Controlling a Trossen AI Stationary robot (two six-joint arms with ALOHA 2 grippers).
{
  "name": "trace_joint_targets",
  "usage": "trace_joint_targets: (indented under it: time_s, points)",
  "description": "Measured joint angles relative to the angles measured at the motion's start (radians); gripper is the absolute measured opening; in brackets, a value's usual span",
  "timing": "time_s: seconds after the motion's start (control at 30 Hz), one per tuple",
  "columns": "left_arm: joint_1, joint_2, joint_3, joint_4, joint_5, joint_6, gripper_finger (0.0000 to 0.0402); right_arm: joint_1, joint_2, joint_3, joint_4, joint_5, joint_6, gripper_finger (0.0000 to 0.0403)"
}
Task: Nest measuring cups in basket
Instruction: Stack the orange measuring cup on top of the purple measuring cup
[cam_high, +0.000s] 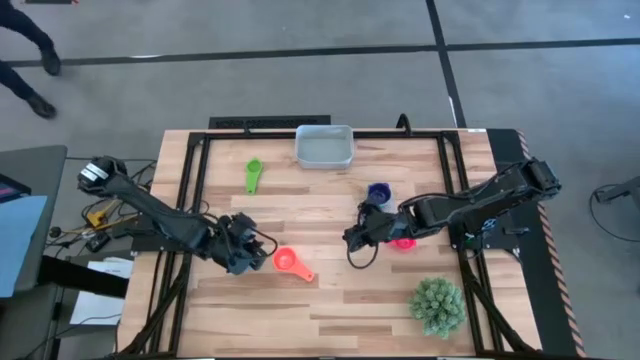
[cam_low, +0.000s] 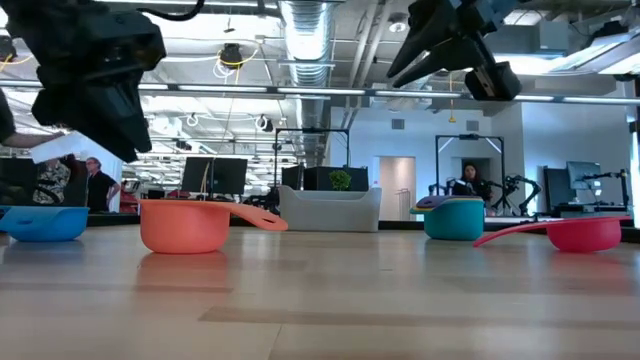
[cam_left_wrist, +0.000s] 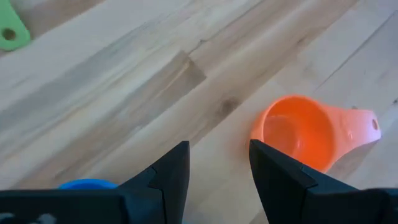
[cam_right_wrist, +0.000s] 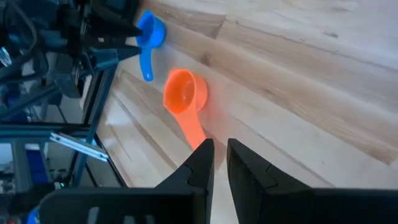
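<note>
The pale basket stands at the table's far edge. A green cup lies near it. The orange-red cup lies mouth up, just right of my left gripper, which is open and hangs above the table. A blue cup sits below the left arm. My right gripper is raised at mid-table, its fingers closed to a narrow slit and empty. A teal cup with a purple one in it and a pink cup lie by the right arm. No yellow-orange cup shows.
A round spiky green plant stands near the table's near right corner. A black frame runs along the table's left, far and right sides. Bare wood lies between the two grippers and along the near edge.
</note>
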Motion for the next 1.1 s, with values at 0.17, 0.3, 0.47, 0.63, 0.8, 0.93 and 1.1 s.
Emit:
trace_joint_targets:
  time_s: [0.17, 0.3, 0.47, 0.63, 0.8, 0.93, 1.1]
  points:
    - [0.045, 0.064, 0.000, 0.129, 0.021, -0.033, 0.0154, 0.001, 0.000, 0.000, -0.028, -0.021, -0.020, 0.0068]
    - [0.066, 0.138, 0.000, 0.298, 0.089, -0.123, 0.0154, -0.049, 0.000, 0.000, -0.040, -0.130, -0.063, 0.0070]
    - [0.063, 0.250, 0.016, 0.400, 0.160, -0.239, 0.0154, -0.102, 0.000, 0.000, -0.038, -0.249, -0.160, 0.0088]
    - [0.060, 0.301, 0.077, 0.299, 0.255, -0.303, 0.0154, -0.144, 0.000, 0.000, -0.036, -0.326, -0.247, 0.0110]
    - [0.049, 0.304, 0.168, 0.161, 0.243, -0.299, 0.0154, -0.202, 0.000, 0.000, -0.031, -0.392, -0.337, 0.0122]
    - [0.052, 0.304, 0.241, 0.052, 0.248, -0.273, 0.0154, -0.247, 0.000, 0.000, -0.030, -0.443, -0.398, 0.0125]
    - [0.011, 0.303, 0.311, -0.132, 0.298, -0.467, 0.0154, -0.295, 0.000, 0.000, -0.035, -0.497, -0.466, 0.0122]
